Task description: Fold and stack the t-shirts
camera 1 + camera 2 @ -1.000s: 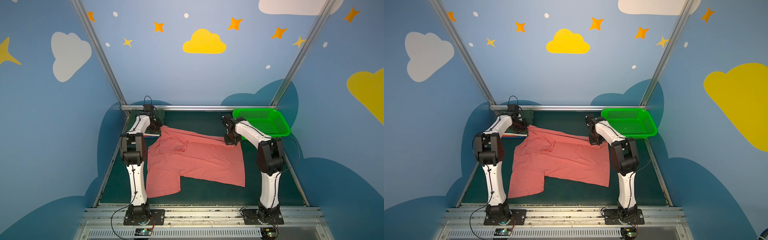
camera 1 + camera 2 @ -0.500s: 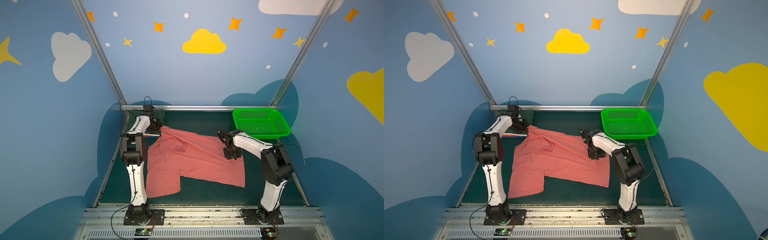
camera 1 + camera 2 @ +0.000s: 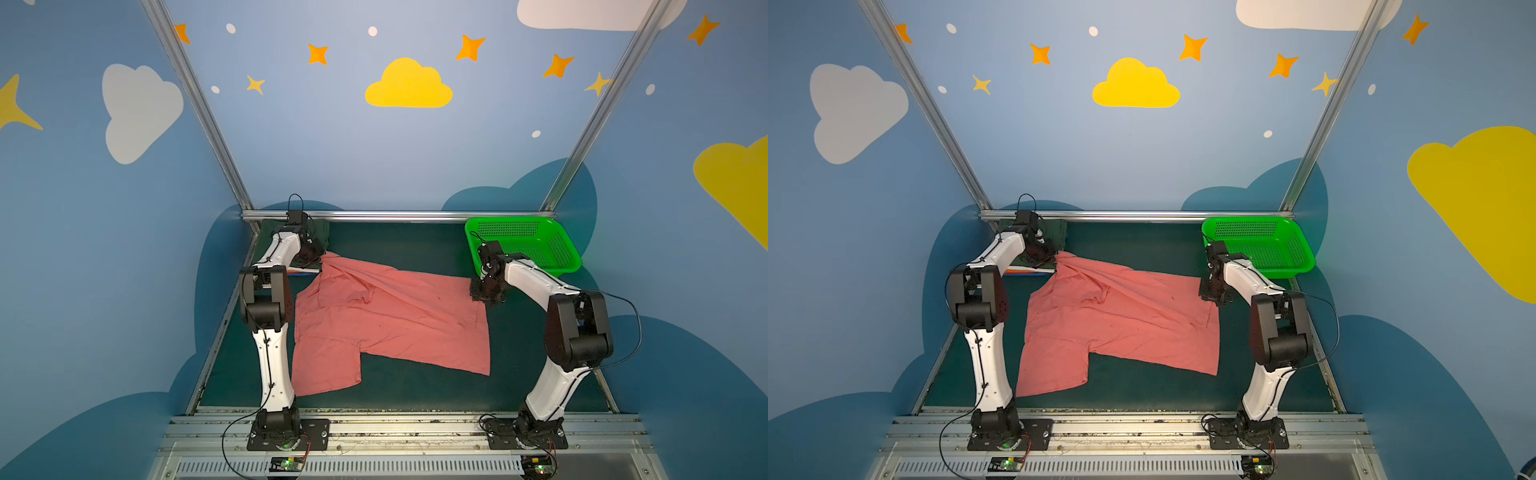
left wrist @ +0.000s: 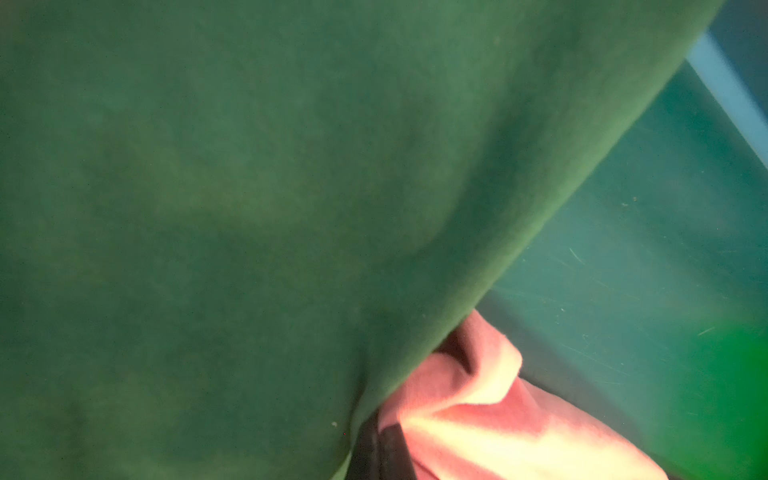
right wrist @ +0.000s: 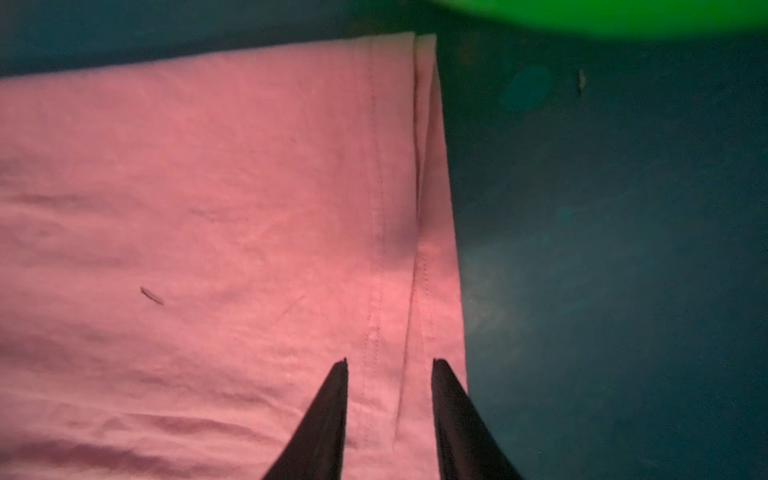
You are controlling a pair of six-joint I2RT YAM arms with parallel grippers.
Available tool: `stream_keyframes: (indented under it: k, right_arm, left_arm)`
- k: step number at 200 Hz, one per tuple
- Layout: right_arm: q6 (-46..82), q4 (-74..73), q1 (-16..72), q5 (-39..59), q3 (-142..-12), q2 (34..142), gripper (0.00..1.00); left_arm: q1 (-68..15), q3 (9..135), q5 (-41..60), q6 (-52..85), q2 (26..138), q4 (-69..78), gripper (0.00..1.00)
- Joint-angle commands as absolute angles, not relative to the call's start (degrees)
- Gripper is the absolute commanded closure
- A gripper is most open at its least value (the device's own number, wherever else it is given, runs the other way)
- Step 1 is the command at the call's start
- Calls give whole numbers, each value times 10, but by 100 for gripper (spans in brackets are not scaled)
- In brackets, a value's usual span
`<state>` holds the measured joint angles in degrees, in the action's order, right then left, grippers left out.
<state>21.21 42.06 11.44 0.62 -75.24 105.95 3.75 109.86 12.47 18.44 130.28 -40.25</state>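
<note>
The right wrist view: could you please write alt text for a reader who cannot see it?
The right gripper, its two black fingertips apart, hangs over the hemmed edge of a pink t-shirt spread flat on a dark green table. A blurred bright green basket shows at one border.

**newbie42:** where'd everything sit?

**rigwatcher:** the spread t-shirt (image 3: pixel 390 324) lay mid table (image 3: pixel 415 395), one corner reaching the folded pile (image 3: pixel 322 232) at back left. the basket (image 3: pixel 552 253) sat back right, just behind the shirt's right end.
</note>
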Motion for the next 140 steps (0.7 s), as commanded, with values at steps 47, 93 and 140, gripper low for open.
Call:
stream_keyframes:
  k: [47, 93, 140]
  right_arm:
    - [205, 360, 45, 162, -776, 1116, 67]
    - [205, 361, 32, 172, -770, 1126, 69]
    - [203, 352, 32, 159, -762, 1137, 69]
  left_arm:
    - [45, 1095, 111, 177, 1283, -418, 95]
    - [45, 1095, 109, 178, 1283, -421, 95]
    - [45, 1093, 107, 178, 1281, -424, 95]
